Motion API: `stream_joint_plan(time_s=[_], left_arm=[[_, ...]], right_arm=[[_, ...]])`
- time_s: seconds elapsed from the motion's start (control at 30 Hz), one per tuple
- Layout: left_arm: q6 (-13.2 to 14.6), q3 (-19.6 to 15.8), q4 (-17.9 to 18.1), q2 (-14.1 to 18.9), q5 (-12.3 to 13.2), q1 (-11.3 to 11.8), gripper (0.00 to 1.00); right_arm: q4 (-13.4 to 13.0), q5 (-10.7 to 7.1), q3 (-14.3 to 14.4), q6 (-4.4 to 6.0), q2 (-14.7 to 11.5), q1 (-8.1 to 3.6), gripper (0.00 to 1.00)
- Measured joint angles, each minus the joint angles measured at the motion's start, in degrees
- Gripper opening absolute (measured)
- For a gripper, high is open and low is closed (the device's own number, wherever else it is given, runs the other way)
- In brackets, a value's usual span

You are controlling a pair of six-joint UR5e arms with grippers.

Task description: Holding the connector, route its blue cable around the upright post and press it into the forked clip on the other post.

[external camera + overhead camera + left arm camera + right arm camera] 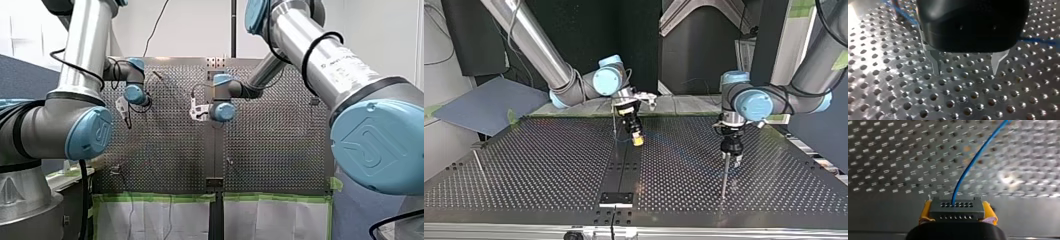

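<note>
Blue cable (973, 162) rises from a dark grey connector (957, 209) in the right wrist view. It curves away ahead of the tool, toward its 1 o'clock, over the perforated metal counter (885, 157). The right tool (957, 212) is clamped on the connector, with one of its yellow pads (926, 211) pressed against each end of the block. The connector's face has two rows of small holes, and the cable leaves from the upper row.

In the top view the right tool hangs tilted near the counter's middle, a little toward 12 o'clock, its yellow tip low over the holes. A thin upright post (614, 125) stands just beside it, at its 9 o'clock. The cable is faint but can be seen here.

The left tool (730, 156) points straight down on the view's 3 o'clock side, well apart from the right tool. A second thin post (724, 177) stands at its 6 o'clock, with its top close to the fingertips. Whether they touch cannot be told.

In the left wrist view the left tool's metal fingers (936, 62) stand apart, with only bare counter between them. A short stretch of blue cable shows beside the black tool body.
</note>
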Motion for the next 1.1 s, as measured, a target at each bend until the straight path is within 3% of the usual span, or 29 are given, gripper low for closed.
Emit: stream_joint_plan(time_s=[0.2, 0.5, 0.67, 0.97, 1.1], left_arm=[[0.1, 0.0, -0.1, -0.3, -0.1, -0.2, 0.99], [0.2, 0.0, -0.1, -0.3, -0.2, -0.4, 0.99], [0.3, 0.0, -0.1, -0.3, -0.4, -0.5, 0.99], [0.3, 0.0, -0.2, -0.3, -0.6, -0.6, 0.99], [0.3, 0.0, -0.2, -0.3, -0.8, -0.6, 0.99]], right_arm=[[-1.2, 0.51, 1.8, 0.1, 2.6, 0.01, 0.0], [-5.0, 0.56, 5.6, 1.3, 3.3, 0.43, 0.0], [-7.2, 0.92, 7.7, 1.49, 4.8, 1.03, 0.0], [-11.4, 4.49, 12.0, 0.64, 9.0, 2.46, 0.0], [-13.1, 6.13, 13.6, 1.23, 10.6, 2.62, 0.0]])
